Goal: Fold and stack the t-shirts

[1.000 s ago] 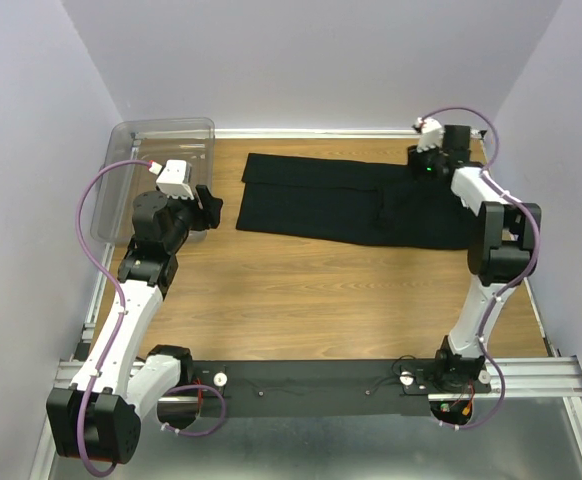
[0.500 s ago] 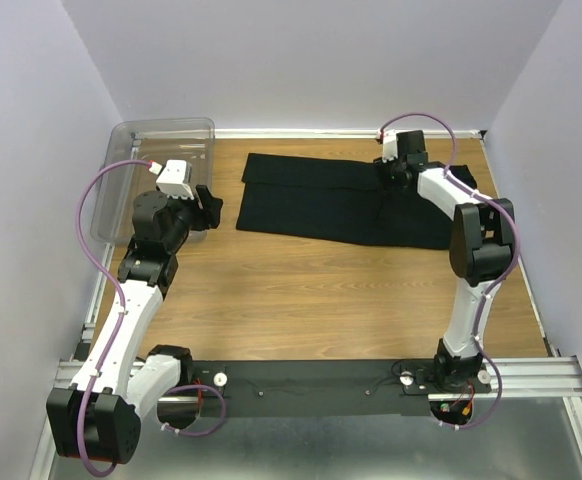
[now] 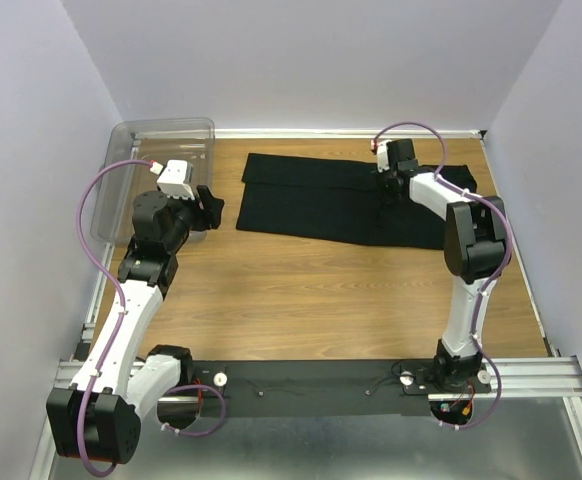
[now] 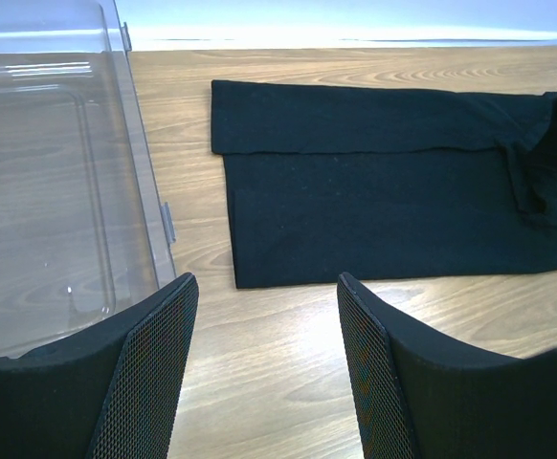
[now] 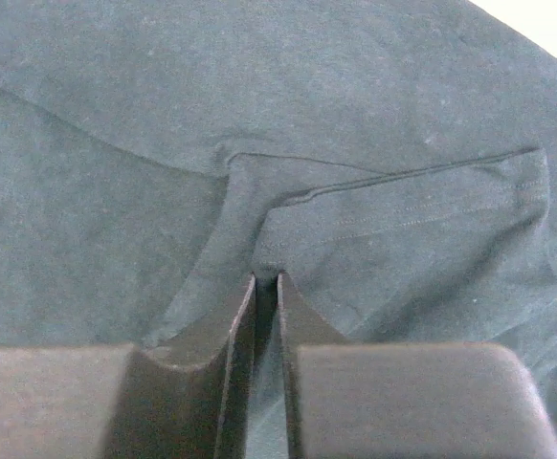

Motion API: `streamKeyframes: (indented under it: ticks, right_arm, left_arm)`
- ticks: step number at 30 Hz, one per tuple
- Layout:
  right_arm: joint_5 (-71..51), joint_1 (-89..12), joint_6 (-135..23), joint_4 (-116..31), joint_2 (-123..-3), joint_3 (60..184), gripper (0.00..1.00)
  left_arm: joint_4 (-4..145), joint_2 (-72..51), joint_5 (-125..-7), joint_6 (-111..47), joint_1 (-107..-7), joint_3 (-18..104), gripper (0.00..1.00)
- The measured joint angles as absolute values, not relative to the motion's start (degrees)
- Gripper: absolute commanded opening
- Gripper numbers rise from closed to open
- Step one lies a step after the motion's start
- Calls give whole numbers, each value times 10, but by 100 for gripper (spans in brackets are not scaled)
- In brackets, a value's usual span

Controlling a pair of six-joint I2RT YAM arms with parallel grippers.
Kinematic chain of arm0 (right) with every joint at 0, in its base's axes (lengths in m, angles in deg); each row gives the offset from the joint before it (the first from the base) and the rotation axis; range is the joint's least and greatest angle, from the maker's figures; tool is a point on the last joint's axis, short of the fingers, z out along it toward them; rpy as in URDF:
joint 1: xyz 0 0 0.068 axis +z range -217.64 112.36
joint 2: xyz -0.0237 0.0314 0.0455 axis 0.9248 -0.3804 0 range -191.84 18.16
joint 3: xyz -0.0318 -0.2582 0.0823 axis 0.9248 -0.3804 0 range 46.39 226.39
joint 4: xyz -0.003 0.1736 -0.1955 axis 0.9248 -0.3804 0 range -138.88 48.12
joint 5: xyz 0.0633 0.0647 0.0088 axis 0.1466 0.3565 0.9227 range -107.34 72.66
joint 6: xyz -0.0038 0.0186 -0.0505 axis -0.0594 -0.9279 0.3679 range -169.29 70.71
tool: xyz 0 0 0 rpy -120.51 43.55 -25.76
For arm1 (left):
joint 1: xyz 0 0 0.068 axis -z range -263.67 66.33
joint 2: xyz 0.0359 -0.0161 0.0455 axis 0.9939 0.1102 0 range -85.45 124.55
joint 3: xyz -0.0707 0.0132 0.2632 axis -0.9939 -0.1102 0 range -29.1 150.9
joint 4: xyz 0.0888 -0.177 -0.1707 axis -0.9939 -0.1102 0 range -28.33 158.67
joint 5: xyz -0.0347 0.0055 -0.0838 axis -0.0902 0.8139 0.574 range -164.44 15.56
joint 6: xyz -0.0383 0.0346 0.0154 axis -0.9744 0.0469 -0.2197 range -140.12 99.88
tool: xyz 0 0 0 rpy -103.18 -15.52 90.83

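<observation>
Left end effector [image 4: 267, 287]: fingers apart, nothing between them, hovering over bench [image 3: 311, 290] just beside clear bin [image 3: 116, 190] at left edge. Beyond: 1 black t-shirt [image 3: 311, 205] flat on far half of bench, folded into long band, left end near bin. Right end effector [image 5: 266, 279] down on t-shirt's right part, fingers nearly together, clamped on small raised fold beside hemmed edge.

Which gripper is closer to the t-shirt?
Right. The right gripper is on the t-shirt, pinching its cloth; the left gripper hangs open off its left end, beside the bin.
</observation>
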State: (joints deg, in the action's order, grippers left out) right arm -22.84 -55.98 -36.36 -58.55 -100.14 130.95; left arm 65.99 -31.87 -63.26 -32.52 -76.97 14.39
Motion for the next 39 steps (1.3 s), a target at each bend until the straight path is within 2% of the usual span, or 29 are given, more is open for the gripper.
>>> streamKeyframes:
  ticks: [2, 11, 12, 13, 14, 15, 17, 27, 34, 39]
  right_arm:
    - [-232, -560, -364, -586, -1001, 1309, 2]
    - [-176, -562, -381, -585, -976, 1304, 0]
    - [-160, -565, -387, -585, -969, 1303, 1]
    - [-148, -566, -392, -585, -964, 1302, 7]
    - [-133, -569, -397, -585, -957, 1302, 24]
    - [-128, -572, -401, -584, -954, 1301, 35]
    - [-125, -581, -407, -583, -947, 1301, 45]
    - [-172, -598, -396, -578, -945, 1281, 46]
    - [-118, -595, -371, -577, -913, 1258, 45]
    - [-171, -603, -377, -568, -931, 1290, 45]
  left_arm:
    - [660, -319, -633, -325, -770, 144, 68]
    - [660, -319, -632, -325, -770, 144, 68]
    - [660, -319, -632, -325, -770, 144, 68]
    - [660, -319, -632, -325, -770, 144, 68]
    - [660, -319, -632, -325, -770, 144, 68]
    - [660, -319, -632, -325, -770, 144, 68]
    - [660, -319, -632, -325, -770, 144, 68]
    - [660, -319, -630, -325, -770, 144, 68]
    - [660, -319, -627, -325, -770, 144, 68]
    - [660, -319, -627, -325, -770, 144, 68]
